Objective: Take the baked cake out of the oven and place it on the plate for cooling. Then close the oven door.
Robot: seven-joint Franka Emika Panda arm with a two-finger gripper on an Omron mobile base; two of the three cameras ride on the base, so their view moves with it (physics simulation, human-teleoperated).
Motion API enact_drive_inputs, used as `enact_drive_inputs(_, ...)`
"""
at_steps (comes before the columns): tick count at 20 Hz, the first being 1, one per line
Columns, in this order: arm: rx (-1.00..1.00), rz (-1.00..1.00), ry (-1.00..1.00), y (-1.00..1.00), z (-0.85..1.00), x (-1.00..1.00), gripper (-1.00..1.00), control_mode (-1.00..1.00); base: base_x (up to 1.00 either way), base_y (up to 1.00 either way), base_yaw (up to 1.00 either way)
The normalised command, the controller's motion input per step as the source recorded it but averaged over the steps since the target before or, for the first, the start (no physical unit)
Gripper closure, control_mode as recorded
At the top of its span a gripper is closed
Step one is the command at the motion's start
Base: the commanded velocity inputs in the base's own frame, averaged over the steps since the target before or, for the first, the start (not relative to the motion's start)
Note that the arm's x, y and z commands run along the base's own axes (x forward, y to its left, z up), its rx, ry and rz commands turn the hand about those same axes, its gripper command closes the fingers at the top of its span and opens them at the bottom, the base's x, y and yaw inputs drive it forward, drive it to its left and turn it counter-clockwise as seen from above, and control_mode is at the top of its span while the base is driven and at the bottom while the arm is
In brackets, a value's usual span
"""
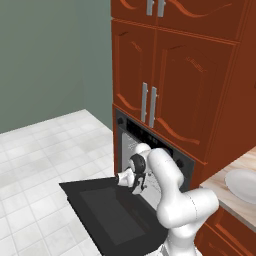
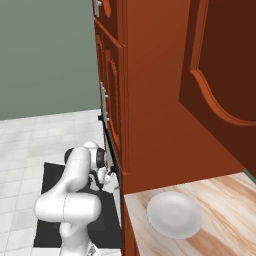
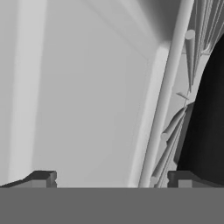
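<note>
Inside oven (image 1: 150,145): end effector (image 3: 111,178) released beside wire rack (image 3: 168,109); plate (image 2: 174,215) bare.

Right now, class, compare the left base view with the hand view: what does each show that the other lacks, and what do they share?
Left base view alone: the oven door folded down flat, the red-brown cabinets above, the white plate on the wooden counter, the tiled floor.

Hand view alone: the wire rack seen close, a dark tray beside it, pale inner oven walls.

Shared: the oven and the open tool, reaching into it.
</note>
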Motion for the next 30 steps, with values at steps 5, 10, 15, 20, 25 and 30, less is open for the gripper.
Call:
enact_drive_inputs(5,0.00,0.00,0.08,-0.05,-0.34,0.08,-1.00,-1.00,0.00,0.00,0.00)
enact_drive_inputs(10,0.00,0.00,0.09,0.00,-0.46,0.00,-1.00,-1.00,0.00,0.00,0.00)
enact_drive_inputs(15,0.00,0.00,0.09,0.01,-0.54,-0.02,-1.00,-1.00,0.00,0.00,0.00)
enact_drive_inputs(20,0.01,0.00,0.06,0.11,-0.59,-0.15,-1.00,-1.00,0.00,0.00,0.00)
enact_drive_inputs(25,0.07,0.00,0.00,0.21,-0.59,-0.28,-1.00,-1.00,0.00,0.00,0.00)
enact_drive_inputs(30,0.12,-0.01,0.00,0.27,-0.57,-0.35,-1.00,-1.00,0.00,0.00,0.00)
